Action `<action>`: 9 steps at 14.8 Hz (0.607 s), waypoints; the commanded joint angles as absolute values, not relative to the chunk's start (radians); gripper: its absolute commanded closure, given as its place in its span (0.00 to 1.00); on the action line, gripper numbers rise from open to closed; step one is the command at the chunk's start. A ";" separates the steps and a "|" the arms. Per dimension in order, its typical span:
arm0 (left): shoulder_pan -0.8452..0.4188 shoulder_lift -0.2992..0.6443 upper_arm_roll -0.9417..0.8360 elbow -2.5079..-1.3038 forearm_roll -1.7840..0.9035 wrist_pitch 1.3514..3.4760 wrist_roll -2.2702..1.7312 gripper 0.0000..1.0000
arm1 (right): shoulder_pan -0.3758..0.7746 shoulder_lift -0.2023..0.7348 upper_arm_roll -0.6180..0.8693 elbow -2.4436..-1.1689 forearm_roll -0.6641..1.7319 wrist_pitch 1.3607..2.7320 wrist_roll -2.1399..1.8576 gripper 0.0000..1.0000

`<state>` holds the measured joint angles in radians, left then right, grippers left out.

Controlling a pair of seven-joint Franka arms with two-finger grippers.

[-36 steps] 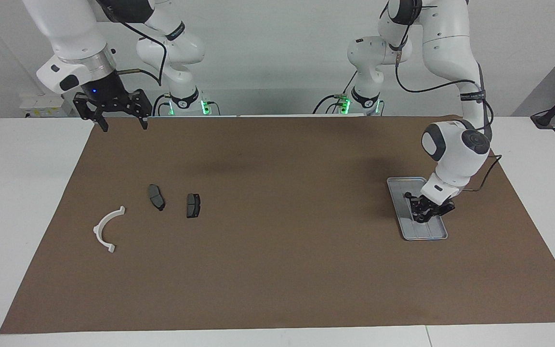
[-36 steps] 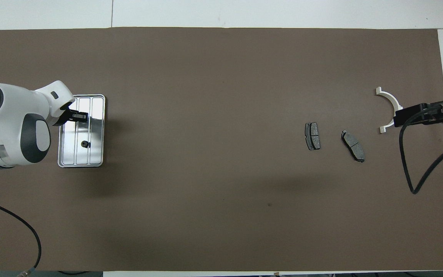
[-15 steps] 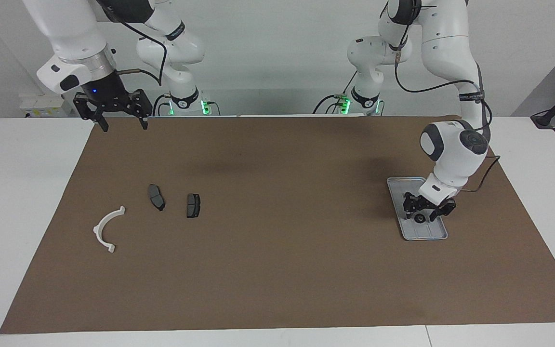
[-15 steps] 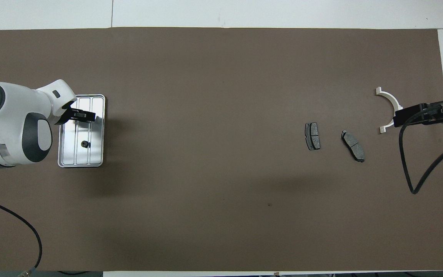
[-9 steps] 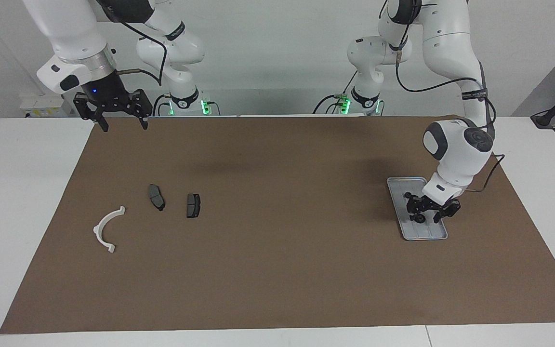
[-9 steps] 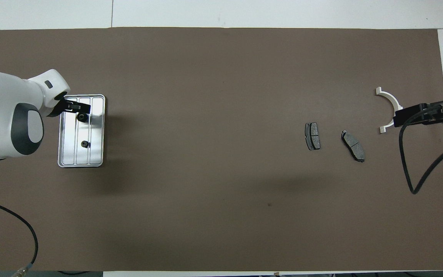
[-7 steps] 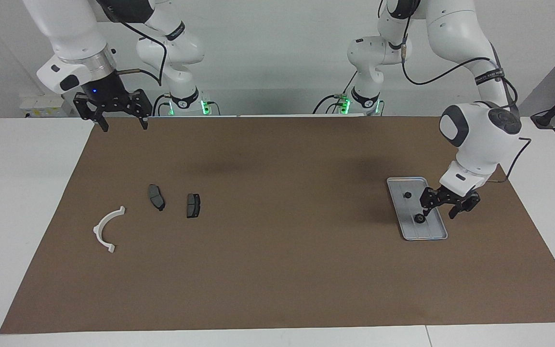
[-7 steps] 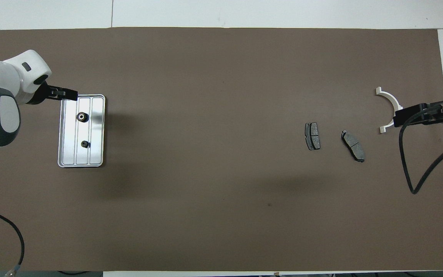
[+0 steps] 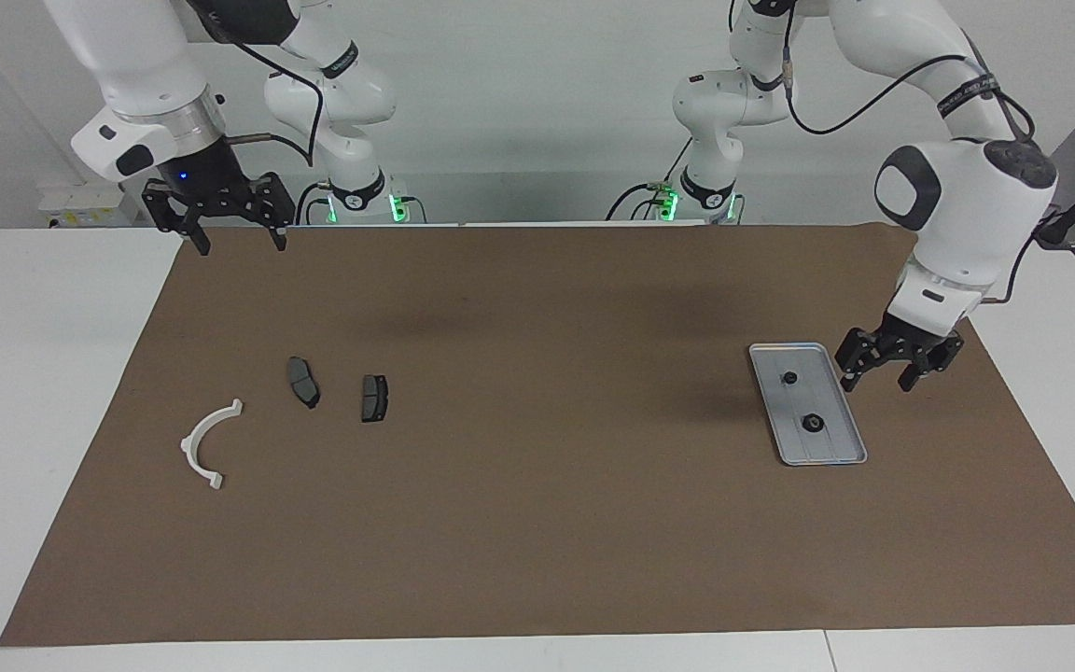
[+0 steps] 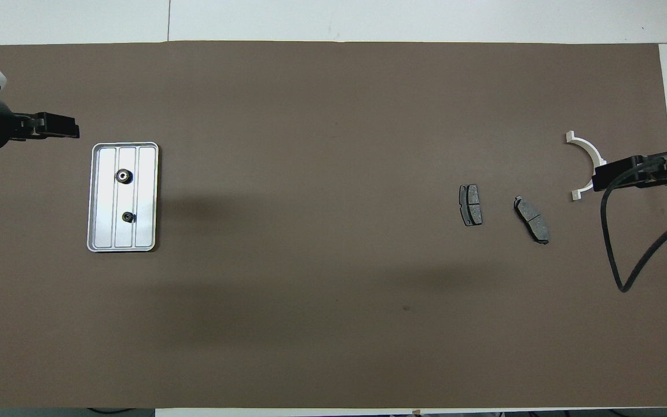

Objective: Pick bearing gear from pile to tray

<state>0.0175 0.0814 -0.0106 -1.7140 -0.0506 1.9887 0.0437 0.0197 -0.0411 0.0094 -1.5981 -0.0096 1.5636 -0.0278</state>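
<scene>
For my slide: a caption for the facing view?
Left end effector open beside tray holding two gears; right end effector waits.

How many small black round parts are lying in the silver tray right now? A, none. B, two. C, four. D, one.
B: two black round parts lie apart on the ridged bottom of the tray, one nearer to the robots than the other; the facing view shows the same pair, and the left gripper, raised beside the tray, holds nothing.
</scene>
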 commanded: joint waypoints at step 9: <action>0.003 -0.061 -0.018 -1.710 -0.078 1.729 0.025 0.00 | 0.008 -0.057 0.018 -1.618 0.008 1.583 -0.014 0.00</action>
